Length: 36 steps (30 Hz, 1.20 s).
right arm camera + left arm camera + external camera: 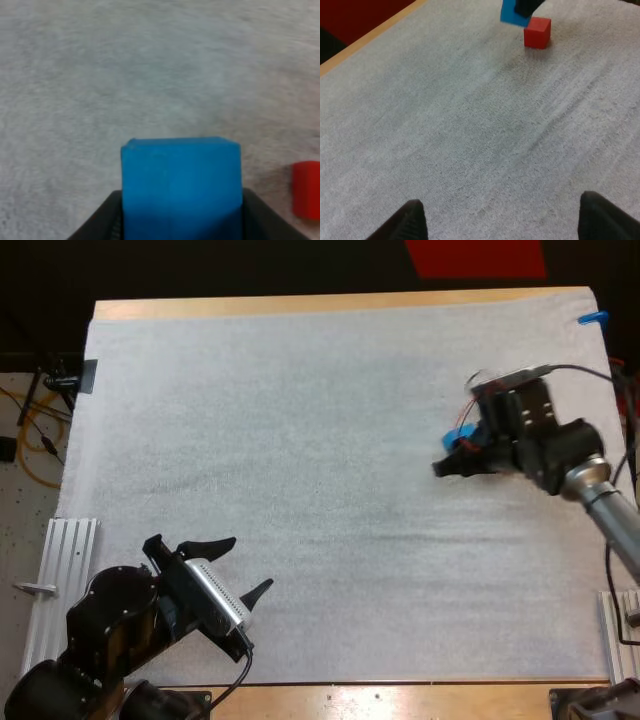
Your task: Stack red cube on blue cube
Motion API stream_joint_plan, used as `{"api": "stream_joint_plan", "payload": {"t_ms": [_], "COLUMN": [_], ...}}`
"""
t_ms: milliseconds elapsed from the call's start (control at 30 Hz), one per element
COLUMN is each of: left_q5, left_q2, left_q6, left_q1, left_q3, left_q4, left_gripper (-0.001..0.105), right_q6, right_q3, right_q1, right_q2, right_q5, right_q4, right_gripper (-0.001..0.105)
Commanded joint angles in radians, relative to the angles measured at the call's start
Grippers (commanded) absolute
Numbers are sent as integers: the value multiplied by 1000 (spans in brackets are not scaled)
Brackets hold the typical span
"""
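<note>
While the right gripper (455,462) sits over the far right part of the white mat (300,440), it pinches the blue cube (462,444) between its two black fingers. In the right wrist view the blue cube (181,185) is big and close, and a black finger (107,220) presses on each side of it. The red cube (306,190) sits on the mat just beside the blue one, on its own, with nothing holding it.

In the left wrist view, the red cube (537,32) rests flat on the mat far ahead. The blue cube (512,12) is right next to it, a bit tilted, with the dark right gripper on top of it. The blue cube does not touch the mat but hangs well above it.

The left gripper (243,567) is at the near left side of the mat, well apart from both cubes. Its fingers (405,222) are spread wide and hold nothing. The wooden table (300,305) shows along the far edge of the mat.
</note>
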Motion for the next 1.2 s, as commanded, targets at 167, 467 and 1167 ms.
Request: {"api": "stream_joint_plan", "payload": {"t_ms": [167,467,1167], "left_q5": [6,6,6], "left_q2": [0,0,0], "left_q6": [1,1,1], "left_q1": [-3,-3,-3], "left_q3": [-8,-8,-8], "left_q4": [-7,-7,-7], "left_gripper": [63,63,63], "right_q6": [58,97,64], "right_q3": [-7,-7,-14], "right_q1": [81,91,70], "right_q2": [85,208,115], "right_q5": [74,74,111], "right_q4": [-46,-98,-80], "right_gripper": [27,27,68]}}
